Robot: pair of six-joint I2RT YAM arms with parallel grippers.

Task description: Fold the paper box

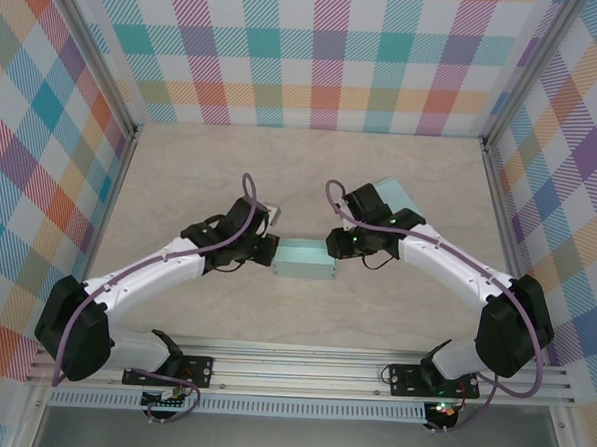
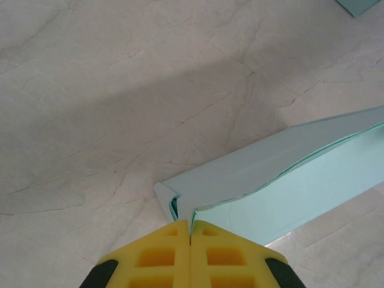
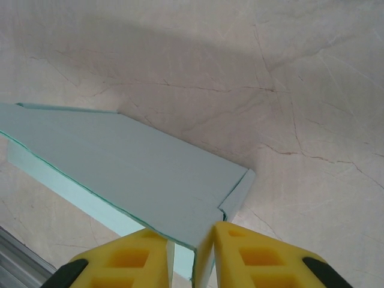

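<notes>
The light teal paper box [image 1: 307,260] lies at the middle of the table between both arms. My left gripper [image 1: 273,250] is shut on its left end. In the left wrist view the yellow pads [image 2: 157,257] meet with a thin paper flap pinched between them, and the box [image 2: 282,174] runs off to the right. My right gripper [image 1: 335,247] is part open around the right end. In the right wrist view its jaws [image 3: 191,252] are apart on either side of the box's end wall, with the top panel [image 3: 120,162] stretching away to the left and a small corner flap [image 3: 239,193] sticking out.
A second pale teal sheet [image 1: 400,194] lies behind the right arm at the back right, and its corner [image 2: 360,5] shows in the left wrist view. Checked walls enclose the table on three sides. An aluminium rail [image 1: 301,369] runs along the near edge.
</notes>
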